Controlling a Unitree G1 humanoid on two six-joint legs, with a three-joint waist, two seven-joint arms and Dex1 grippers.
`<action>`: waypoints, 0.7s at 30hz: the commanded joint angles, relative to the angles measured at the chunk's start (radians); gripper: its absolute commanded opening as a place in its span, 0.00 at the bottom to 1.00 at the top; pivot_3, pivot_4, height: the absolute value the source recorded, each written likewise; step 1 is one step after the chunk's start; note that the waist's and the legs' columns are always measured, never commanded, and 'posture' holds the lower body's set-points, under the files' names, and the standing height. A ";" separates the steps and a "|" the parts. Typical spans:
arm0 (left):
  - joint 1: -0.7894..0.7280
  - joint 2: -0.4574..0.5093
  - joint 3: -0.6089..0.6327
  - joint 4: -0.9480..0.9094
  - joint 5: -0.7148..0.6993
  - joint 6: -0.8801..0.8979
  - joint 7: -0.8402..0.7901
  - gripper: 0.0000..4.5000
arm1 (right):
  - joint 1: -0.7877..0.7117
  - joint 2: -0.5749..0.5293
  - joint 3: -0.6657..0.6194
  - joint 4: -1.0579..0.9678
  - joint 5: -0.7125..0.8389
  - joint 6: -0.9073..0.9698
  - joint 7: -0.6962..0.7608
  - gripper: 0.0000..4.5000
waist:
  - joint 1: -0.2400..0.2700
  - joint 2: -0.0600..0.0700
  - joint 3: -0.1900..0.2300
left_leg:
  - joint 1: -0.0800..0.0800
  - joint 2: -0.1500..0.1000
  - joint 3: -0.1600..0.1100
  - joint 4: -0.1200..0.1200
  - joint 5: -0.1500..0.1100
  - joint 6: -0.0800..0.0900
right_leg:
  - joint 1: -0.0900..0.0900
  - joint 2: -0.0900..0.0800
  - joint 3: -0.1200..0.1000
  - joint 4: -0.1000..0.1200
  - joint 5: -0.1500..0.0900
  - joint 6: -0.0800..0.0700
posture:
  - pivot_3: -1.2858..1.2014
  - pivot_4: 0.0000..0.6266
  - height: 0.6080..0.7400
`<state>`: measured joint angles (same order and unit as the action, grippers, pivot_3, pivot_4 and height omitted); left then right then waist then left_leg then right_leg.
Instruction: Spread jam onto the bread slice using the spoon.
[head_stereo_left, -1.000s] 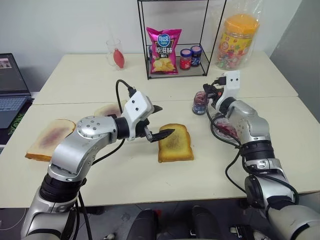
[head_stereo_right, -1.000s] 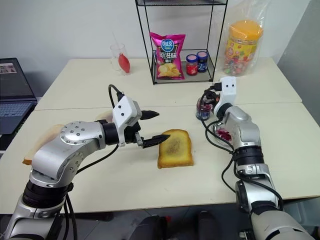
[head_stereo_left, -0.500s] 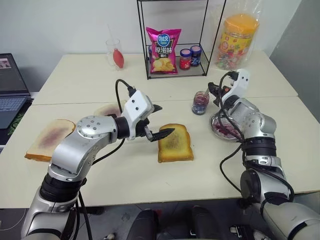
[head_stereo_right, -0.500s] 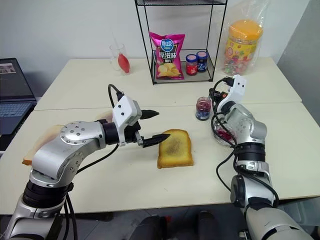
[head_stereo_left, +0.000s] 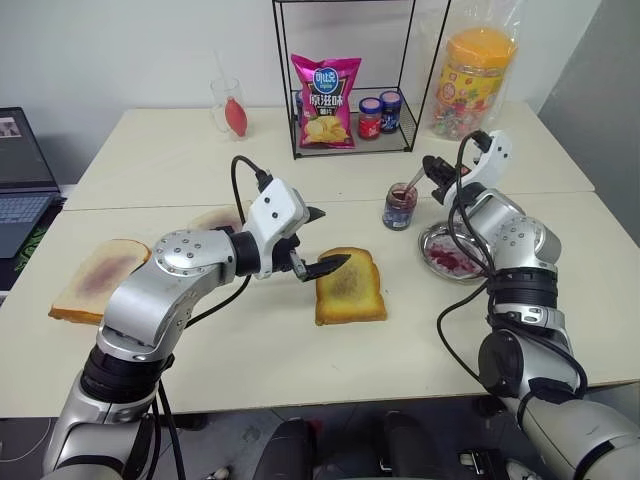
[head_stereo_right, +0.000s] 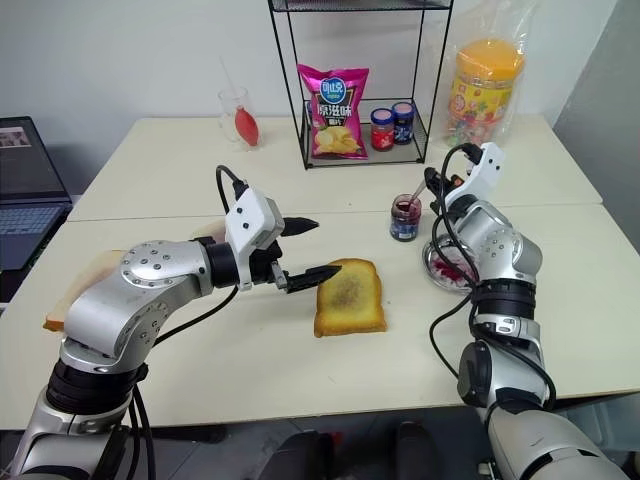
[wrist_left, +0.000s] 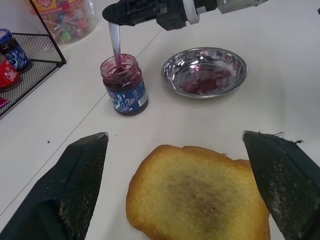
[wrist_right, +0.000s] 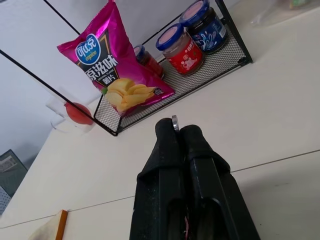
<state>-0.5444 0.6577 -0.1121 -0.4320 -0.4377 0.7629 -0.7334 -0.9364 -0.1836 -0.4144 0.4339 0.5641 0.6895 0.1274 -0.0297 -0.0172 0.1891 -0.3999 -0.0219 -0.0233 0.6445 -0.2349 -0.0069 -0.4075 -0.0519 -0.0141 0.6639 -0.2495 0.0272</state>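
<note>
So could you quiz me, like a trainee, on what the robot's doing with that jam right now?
1. True or false: the spoon has its bowl inside the jam jar.
2. Which gripper holds the spoon?
A. left gripper
B. right gripper
3. Fill in: the bread slice so far carries ___ jam.

Key: 1 true; 2 B; 3 no.

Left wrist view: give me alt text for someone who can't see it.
The right gripper, shut on the spoon, dips it into the open jam jar. A smeared metal dish stands beside it; the bread slice lies nearer, between the open left gripper's fingers.
</note>
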 joint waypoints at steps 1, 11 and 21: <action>-0.011 0.001 0.015 -0.018 0.001 -0.012 -0.002 1.00 | -0.044 -0.010 -0.020 -0.042 0.036 -0.006 -0.004 0.01 | 0.000 0.000 0.000 | 0.000 0.000 0.000 0.000 0.000 0.000 | 0.000 0.000 0.000 0.000 0.000 0.000 | 0.52 0.24 1.00; -0.023 0.001 0.011 -0.021 0.001 -0.004 -0.001 1.00 | -0.038 -0.037 -0.014 -0.048 0.028 -0.012 0.004 0.01 | 0.000 0.000 0.000 | 0.000 0.000 0.000 0.000 0.000 0.000 | 0.000 0.000 0.000 0.000 0.000 0.000 | 0.52 0.24 1.00; -0.026 0.005 0.011 -0.014 0.002 -0.008 -0.009 1.00 | -0.018 -0.063 0.052 -0.063 -0.022 -0.056 0.045 0.01 | 0.000 0.000 0.000 | 0.000 0.000 0.000 0.000 0.000 0.000 | 0.000 0.000 0.000 0.000 0.000 0.000 | 0.52 0.24 1.00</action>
<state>-0.5552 0.6578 -0.1126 -0.4319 -0.4375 0.7661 -0.7358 -0.9490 -0.2318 -0.3688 0.4285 0.5464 0.6618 0.1524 -0.0296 -0.0172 0.1891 -0.4000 -0.0219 -0.0232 0.6445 -0.2350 -0.0068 -0.4075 -0.0519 -0.0141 0.6637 -0.2495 0.0273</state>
